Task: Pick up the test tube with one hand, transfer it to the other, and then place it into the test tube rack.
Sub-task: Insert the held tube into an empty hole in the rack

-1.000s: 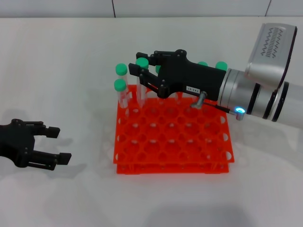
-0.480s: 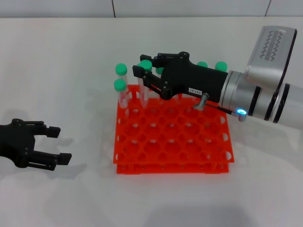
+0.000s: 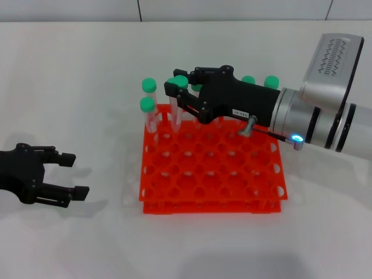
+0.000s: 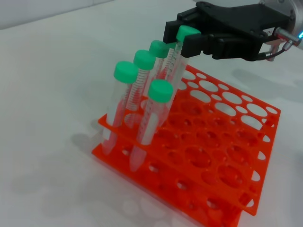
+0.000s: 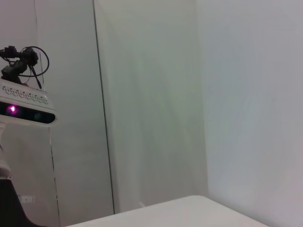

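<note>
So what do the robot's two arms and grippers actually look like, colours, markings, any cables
Both grippers are black and two-fingered. The right gripper carries a small white printed label, with a thin cable and metal plug at its wrist; its forearm is silver-white with black rings, a vented housing and a blue light. Of the left arm only the left gripper shows, unlabelled.

Seven green-capped tubes [image 4: 125, 72], one rack [image 3: 213, 168], two claws [image 3: 180, 96].

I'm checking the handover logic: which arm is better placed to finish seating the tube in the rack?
The right. Its tool is over the back of the orange rack, shut on the green-capped tube, which leans into a hole there. The left tool sits open beside the rack, holding nothing.
</note>
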### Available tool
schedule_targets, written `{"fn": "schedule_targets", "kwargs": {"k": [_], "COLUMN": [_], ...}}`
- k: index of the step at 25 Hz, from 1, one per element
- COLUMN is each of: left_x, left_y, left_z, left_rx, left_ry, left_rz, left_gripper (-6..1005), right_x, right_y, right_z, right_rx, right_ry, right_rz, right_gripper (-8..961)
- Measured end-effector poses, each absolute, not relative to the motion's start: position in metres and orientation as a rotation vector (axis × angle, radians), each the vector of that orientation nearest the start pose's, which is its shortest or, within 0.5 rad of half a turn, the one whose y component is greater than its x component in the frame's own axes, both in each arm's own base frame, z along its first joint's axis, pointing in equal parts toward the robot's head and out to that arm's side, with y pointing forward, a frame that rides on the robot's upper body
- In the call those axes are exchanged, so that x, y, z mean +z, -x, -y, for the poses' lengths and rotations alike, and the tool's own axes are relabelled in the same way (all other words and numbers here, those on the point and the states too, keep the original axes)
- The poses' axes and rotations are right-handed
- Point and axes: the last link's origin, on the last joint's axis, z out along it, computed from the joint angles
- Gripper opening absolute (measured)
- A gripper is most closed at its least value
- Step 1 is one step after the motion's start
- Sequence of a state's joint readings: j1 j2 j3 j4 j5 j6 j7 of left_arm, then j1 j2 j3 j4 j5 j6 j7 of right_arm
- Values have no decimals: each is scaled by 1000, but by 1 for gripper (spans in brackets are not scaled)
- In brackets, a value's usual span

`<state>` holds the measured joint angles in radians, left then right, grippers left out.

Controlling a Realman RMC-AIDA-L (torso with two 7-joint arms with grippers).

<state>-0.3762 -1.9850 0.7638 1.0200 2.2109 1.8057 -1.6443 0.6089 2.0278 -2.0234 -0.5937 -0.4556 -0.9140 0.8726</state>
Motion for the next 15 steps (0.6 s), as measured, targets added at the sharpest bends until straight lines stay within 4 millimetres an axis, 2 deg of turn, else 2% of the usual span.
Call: {"fn": "schedule_targets", "kwargs": {"k": [15], "left_x": [71], "left_y": [300], "left_z": [-286], "left_rx": [-216], "left_ry": [2866], "left_rz": [775], "left_gripper": [888], "right_x": [-101], "right_y": [-158], "right_z": [-355], "right_rx": [907], "right_ry": [2578], "right_rz": [-312], "right_gripper": [266]}}
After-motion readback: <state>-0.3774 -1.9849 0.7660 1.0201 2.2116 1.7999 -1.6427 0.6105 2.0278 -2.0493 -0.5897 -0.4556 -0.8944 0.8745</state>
